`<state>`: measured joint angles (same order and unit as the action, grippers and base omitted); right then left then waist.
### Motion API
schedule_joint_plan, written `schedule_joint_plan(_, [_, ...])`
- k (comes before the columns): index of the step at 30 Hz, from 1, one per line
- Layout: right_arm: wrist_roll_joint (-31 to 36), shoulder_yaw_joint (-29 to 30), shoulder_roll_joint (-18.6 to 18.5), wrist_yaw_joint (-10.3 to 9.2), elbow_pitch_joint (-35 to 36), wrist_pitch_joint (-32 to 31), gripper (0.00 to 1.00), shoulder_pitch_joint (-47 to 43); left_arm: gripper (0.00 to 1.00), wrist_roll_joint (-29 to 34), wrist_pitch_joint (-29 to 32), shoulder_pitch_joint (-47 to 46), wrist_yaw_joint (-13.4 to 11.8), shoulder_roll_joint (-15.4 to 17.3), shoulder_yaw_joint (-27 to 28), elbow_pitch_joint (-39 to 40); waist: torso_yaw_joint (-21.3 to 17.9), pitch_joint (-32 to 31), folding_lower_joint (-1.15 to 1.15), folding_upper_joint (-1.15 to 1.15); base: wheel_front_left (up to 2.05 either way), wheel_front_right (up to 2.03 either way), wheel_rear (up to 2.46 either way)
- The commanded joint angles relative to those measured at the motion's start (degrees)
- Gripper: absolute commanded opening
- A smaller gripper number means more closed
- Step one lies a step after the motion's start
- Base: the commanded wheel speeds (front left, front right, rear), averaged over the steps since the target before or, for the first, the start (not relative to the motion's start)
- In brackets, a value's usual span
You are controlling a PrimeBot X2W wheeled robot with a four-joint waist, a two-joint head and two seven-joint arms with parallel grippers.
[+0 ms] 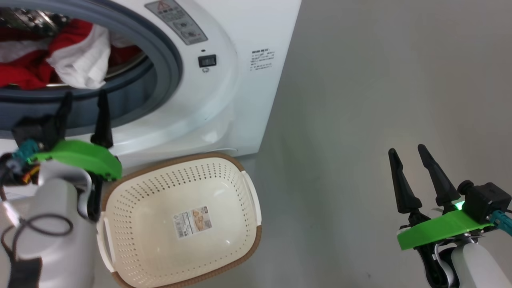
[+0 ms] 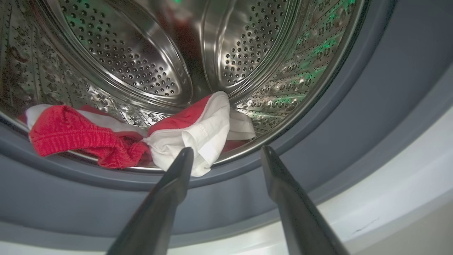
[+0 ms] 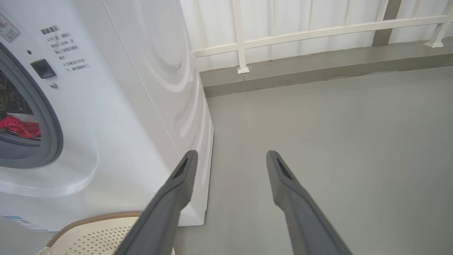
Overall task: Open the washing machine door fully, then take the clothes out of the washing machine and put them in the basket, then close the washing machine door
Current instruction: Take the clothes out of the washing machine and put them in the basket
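The white washing machine stands with its drum mouth uncovered; its door is out of view. Red and white clothes lie at the front of the steel drum, draped over its edge by the grey rubber ring. My left gripper is open just in front of the ring's lower edge, its fingertips a little short of the clothes. The cream basket sits empty on the floor under the opening. My right gripper hangs open over bare floor to the machine's right, holding nothing.
Grey floor stretches to the right of the machine. A white railing on a low grey kerb runs along the far side. The basket's rim lies close against the machine's front lower corner.
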<state>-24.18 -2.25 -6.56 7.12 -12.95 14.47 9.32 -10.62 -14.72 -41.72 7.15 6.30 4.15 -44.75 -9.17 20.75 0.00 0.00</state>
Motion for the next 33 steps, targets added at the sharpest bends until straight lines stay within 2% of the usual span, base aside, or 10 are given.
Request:
schedule_joint_plan(1, [-0.4, -0.6, -0.1, 0.36, 1.5, 0.5, 1.00, 1.0, 1.00, -0.1, -0.2, -3.6, -0.6, 2.5, 1.7, -2.0, -1.6, 2.6, 0.00, 0.00, 0.00, 0.00, 0.00])
schedule_joint_plan(8, [-0.6, -0.7, 0.6, 0.36, 1.8, 0.5, 1.00, 2.9, 1.00, 0.4, -0.2, -15.3, -2.1, 5.4, 1.4, -13.0, -2.8, 5.8, 0.00, 0.00, 0.00, 0.00, 0.00])
schedule_joint_plan(17, [-1.0, -1.0, 1.3, 0.36, 2.4, 0.5, 1.00, 4.8, 1.00, 2.2, 1.3, -25.4, -3.8, 8.5, -0.8, -22.8, -4.4, 9.3, 0.00, 0.00, 0.00, 0.00, 0.00])
schedule_joint_plan(24, [-1.1, -1.1, 1.6, 0.36, 2.3, 0.5, 1.00, 5.4, 1.00, 3.2, 3.8, -28.7, -4.9, 10.1, -2.2, -26.6, -5.4, 10.4, 0.00, 0.00, 0.00, 0.00, 0.00])
schedule_joint_plan(33, [-1.1, -1.3, 1.8, 0.36, 2.1, 0.5, 1.00, 6.1, 1.00, 3.3, 8.7, -29.3, -7.7, 11.9, -3.0, -28.6, -6.3, 10.6, 0.00, 0.00, 0.00, 0.00, 0.00])
